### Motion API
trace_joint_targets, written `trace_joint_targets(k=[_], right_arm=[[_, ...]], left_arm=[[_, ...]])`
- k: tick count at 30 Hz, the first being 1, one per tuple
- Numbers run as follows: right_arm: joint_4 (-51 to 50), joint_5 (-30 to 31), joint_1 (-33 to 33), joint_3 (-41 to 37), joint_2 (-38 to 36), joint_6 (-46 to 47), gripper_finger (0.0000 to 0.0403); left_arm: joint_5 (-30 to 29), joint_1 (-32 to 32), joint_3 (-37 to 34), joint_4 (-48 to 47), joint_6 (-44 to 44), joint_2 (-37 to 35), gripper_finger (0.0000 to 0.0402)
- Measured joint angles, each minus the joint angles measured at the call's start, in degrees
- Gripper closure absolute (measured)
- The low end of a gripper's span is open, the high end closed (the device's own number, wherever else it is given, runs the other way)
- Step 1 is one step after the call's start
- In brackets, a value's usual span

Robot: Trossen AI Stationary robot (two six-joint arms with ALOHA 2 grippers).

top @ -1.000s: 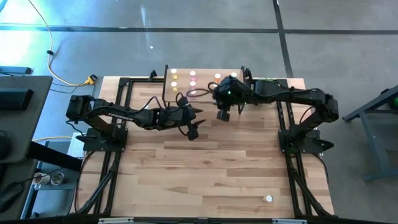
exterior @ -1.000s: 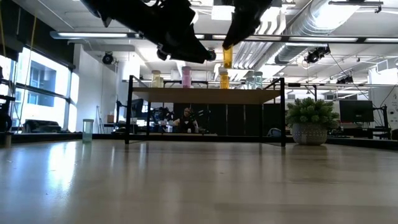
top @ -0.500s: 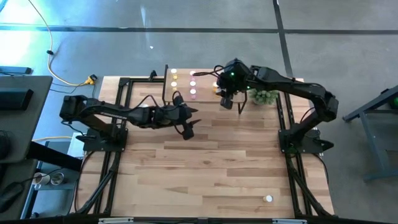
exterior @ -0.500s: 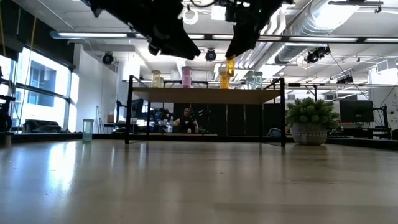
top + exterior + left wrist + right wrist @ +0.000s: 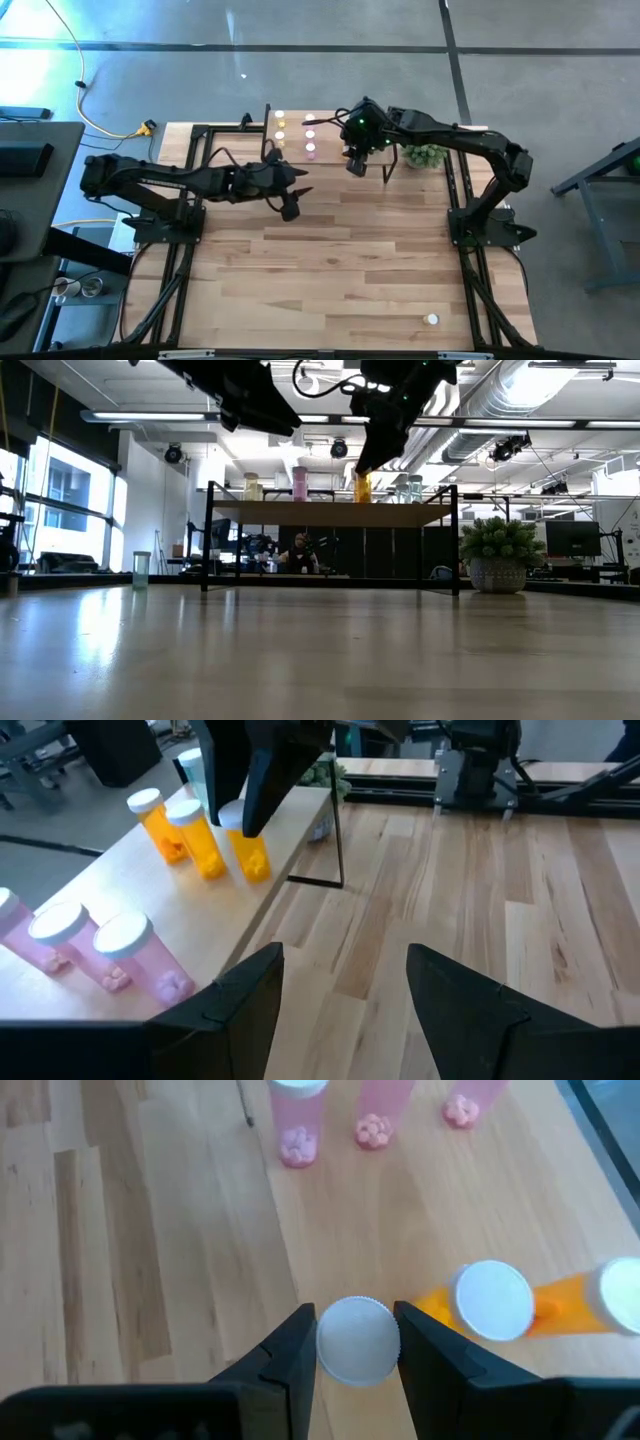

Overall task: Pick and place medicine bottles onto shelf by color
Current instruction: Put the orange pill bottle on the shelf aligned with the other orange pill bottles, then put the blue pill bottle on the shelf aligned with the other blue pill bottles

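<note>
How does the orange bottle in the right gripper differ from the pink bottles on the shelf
The orange bottle is clamped at its cap between the right gripper's fingers; the pink bottles stand free, untouched. It is orange and stands by the shelf's front edge next to two other orange ones; the pink bottles form their own group further along the shelf. All are upright, white-capped and alike in shape. The left gripper waits open over the table.

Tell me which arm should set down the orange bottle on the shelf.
Right. The right gripper is shut on the orange bottle over the shelf, beside two other orange bottles. The left gripper is open, empty, short of the shelf.
</note>
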Motion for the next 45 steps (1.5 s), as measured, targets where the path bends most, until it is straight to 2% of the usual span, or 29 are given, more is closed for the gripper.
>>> trace_joint_targets(k=[15,26,45], right_arm=[[-0.06,0.03,-0.46,0.00,0.00,1.26,0.0295],[0.16,3.14,-0.44,0.00,0.00,1.37,0.0249],[0.53,3.13,-0.40,0.02,0.00,2.43,0.0247]], left_arm=[[0.02,-0.02,0.00,-1.29,0.00,-0.05,0.0197],[0.00,-0.02,0.00,-1.27,0.00,-0.03,0.0197],[0.02,-0.02,0.00,-1.37,0.00,-0.01,0.0197]])
